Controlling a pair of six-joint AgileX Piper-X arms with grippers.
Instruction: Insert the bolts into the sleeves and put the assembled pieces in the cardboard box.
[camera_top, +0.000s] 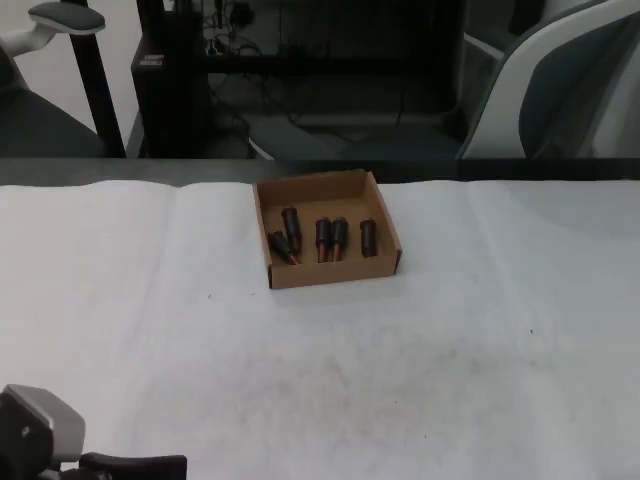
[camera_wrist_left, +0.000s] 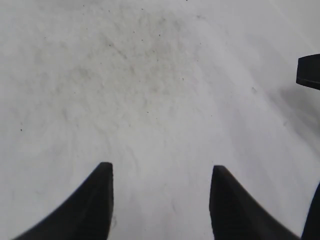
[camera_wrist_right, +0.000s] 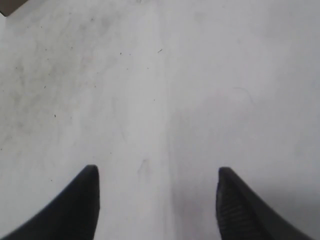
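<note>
Box: the cardboard box (camera_top: 335, 272) sits open-topped toward the far middle of the surface (camera_top: 400, 380), well away from both arms.
Done so far: five dark pieces (camera_top: 323, 238) lie on the box floor. Three are side by side toward one half, and two are close together toward the other, one of them slanted.
State of the pieces: each looks like a dark sleeve with an orange-brown end showing, which I take for a bolt pushed in. From where I stand they are too small to be sure that every one is fully seated.
Left to do: I see no loose bolts or sleeves lying out on the surface, so the job looks finished or very nearly so.
Left gripper (camera_wrist_left: 160, 170): it hangs low over bare covering, fingers spread wide with nothing between them.
Right gripper (camera_wrist_right: 157, 172): much the same, fingers spread apart and holding nothing, over bare covering.
Arm: a grey and black part of an arm (camera_top: 45, 430) shows at the near corner; I can't tell which side it belongs to.
Surface: covered in white sheeting with faint creases, a greyish smudged patch in the near middle and a few dark specks.
Room: beyond the far edge stand a dark rack (camera_top: 170, 80) with cables and pale office chairs (camera_top: 560, 90) to either side.
</note>
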